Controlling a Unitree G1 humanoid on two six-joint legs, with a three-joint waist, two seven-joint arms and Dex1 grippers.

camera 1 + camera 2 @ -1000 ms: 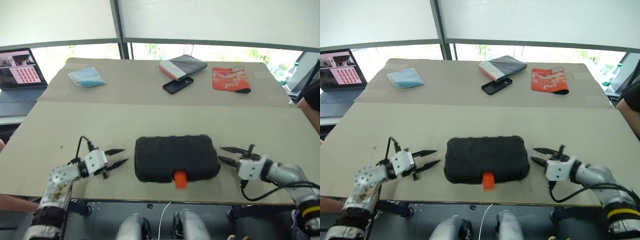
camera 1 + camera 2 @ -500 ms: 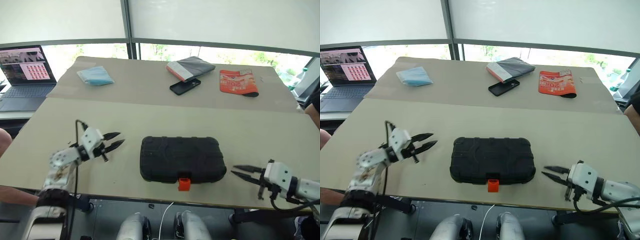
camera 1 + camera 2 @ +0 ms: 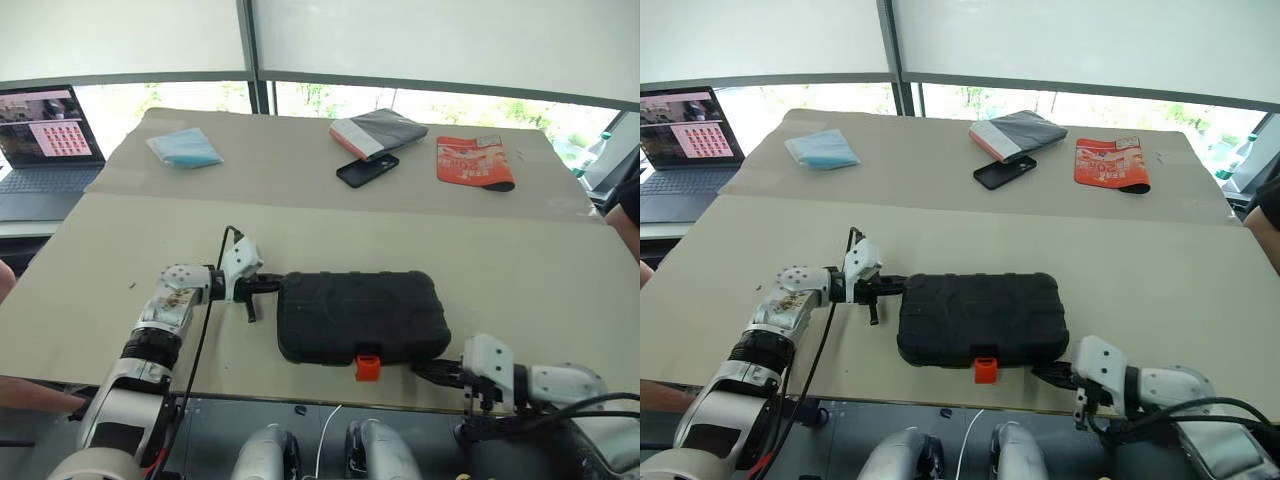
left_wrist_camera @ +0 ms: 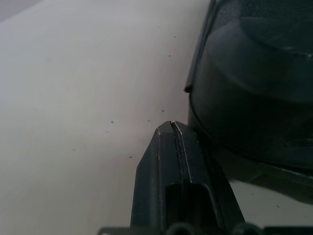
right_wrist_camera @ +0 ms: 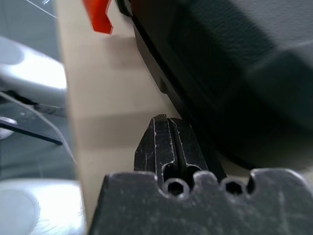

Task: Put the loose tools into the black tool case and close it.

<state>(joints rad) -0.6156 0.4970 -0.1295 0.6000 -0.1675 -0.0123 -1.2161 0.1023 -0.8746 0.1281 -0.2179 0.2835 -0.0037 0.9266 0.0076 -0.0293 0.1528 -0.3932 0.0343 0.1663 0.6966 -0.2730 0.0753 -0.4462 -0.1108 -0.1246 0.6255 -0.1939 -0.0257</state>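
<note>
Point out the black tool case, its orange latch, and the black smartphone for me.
Black plastic rounded-rectangular tool case (image 3: 360, 312), left eye view, middle of its closed lid.
Small orange latch (image 3: 368, 367), left eye view, centre of the tab on the case's near edge.
Black smartphone (image 3: 367, 170), left eye view, middle of its back.

Head eyes overlook table (image 3: 90, 270); wrist views hug case (image 3: 360, 315).

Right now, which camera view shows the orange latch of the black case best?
The left eye view: the orange latch shows whole at the black case front edge. The right eye view shows it nearly as well; the right wrist view catches one corner.
</note>
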